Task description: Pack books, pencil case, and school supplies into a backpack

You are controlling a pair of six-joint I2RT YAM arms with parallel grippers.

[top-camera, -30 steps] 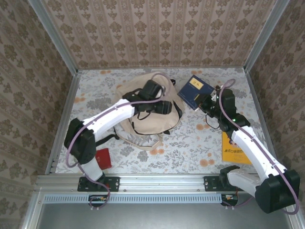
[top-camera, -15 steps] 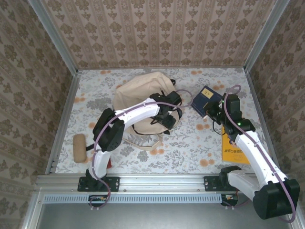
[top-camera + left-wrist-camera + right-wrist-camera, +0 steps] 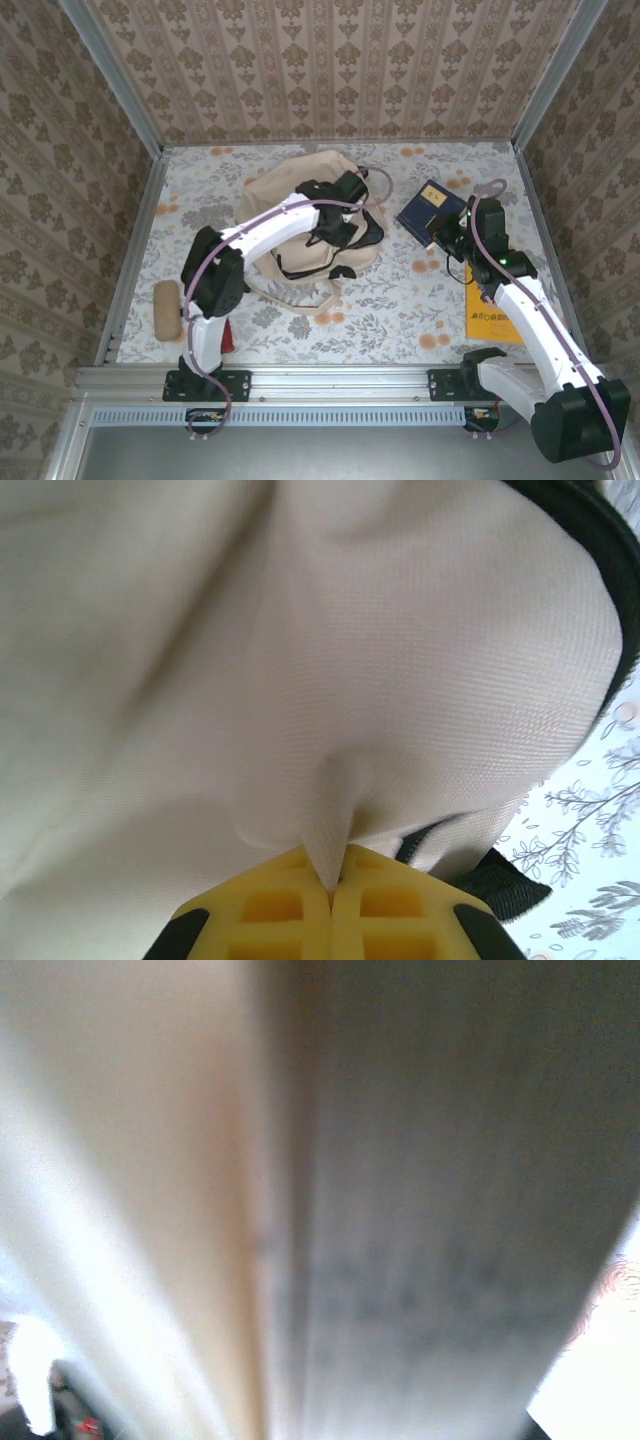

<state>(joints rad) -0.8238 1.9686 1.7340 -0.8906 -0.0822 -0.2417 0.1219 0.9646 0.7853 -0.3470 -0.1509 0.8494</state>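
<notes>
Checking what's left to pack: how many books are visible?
2. A navy book held by the right pincer beside the backpack, and a yellow-orange book lying near the table's right edge. Others may be hidden inside.

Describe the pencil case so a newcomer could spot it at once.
From the big cream backpack mid-table, look toward the near left corner. The pencil case lies by the side rail, left of the left arm. It is a tan rounded pouch, unlike the red item peeking out beside that arm.
</notes>
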